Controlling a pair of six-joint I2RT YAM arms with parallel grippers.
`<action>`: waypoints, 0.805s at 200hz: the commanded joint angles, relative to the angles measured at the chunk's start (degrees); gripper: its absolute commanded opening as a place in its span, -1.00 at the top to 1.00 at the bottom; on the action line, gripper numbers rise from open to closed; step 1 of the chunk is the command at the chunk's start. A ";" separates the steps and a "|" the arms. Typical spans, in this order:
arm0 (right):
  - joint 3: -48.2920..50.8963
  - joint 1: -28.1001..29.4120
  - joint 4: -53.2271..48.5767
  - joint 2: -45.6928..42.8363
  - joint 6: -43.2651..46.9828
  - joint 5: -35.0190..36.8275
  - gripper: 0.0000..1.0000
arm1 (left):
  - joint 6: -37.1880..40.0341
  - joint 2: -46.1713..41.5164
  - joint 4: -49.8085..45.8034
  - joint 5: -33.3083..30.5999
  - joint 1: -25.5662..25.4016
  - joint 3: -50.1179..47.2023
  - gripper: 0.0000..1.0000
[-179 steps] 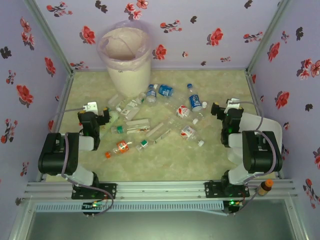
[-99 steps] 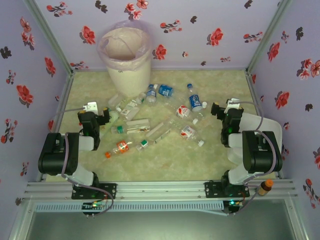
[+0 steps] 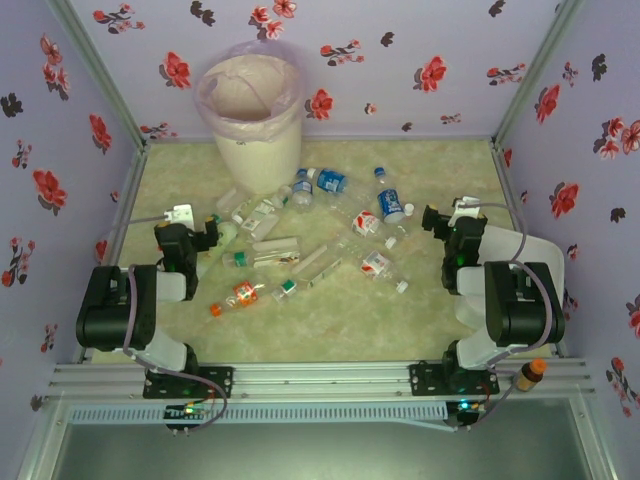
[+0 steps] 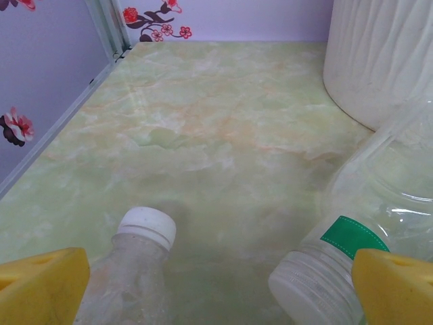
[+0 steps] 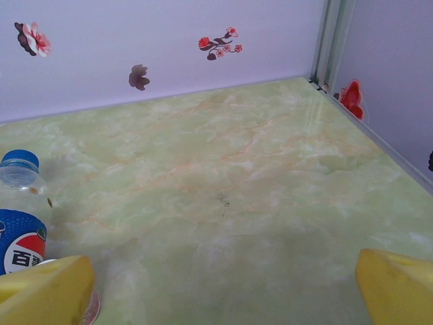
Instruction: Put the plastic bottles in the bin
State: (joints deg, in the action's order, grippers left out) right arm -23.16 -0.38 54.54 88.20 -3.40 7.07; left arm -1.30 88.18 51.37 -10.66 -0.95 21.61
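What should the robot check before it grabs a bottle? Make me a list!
1. Is the left claw open: ok.
2. Is the right claw open: ok.
3. Are both claws empty: ok.
4. Is the bin upright with its mouth open: ok.
5. Is one bottle centred in the left claw: not ok. The white-capped bottle lies by one finger and the green-label bottle by the other.
6. Is a bottle close to the right claw: ok. The blue bottle lies just off to one side.
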 commanded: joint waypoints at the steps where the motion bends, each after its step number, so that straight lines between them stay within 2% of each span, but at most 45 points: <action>1: 0.07 -0.14 -4.89 1.45 -1.74 -1.71 -0.99 | -0.12 0.45 -0.05 0.96 0.34 0.89 -1.00; 54: 0.43 -0.14 -4.26 1.24 -1.89 -1.72 -0.99 | -0.06 0.27 0.09 0.94 0.41 0.85 -1.00; 67: -0.38 -0.14 -6.67 -0.47 -1.96 -1.47 -0.99 | 0.20 -3.08 -4.64 1.07 0.25 1.80 -0.99; 78: -2.50 -0.14 -13.96 -4.28 -2.17 -1.44 -0.99 | -0.04 -9.09 -13.31 -0.34 0.00 4.00 -1.00; 97: -9.64 0.09 -35.70 -12.27 -1.54 -2.57 -0.99 | -4.78 -18.56 -26.13 -4.69 -0.25 7.92 -1.00; 118: -19.06 3.64 -58.28 -17.41 -1.52 2.24 -0.99 | -11.35 -25.71 -40.21 -4.68 -0.28 13.19 -1.00; 141: -29.20 9.04 -75.62 -17.08 -0.14 5.88 -0.99 | -18.71 -28.90 -55.31 -1.50 -0.70 20.15 -0.99; 161: -38.83 12.43 -85.88 -11.76 -3.85 3.91 -0.98 | -25.87 -29.65 -64.49 2.66 -1.56 24.83 -1.00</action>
State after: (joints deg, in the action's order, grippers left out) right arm -53.49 8.78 -7.51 71.81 -4.32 10.15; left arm -15.99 59.05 7.38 -12.36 -1.43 42.26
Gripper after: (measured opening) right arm 0.995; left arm 0.997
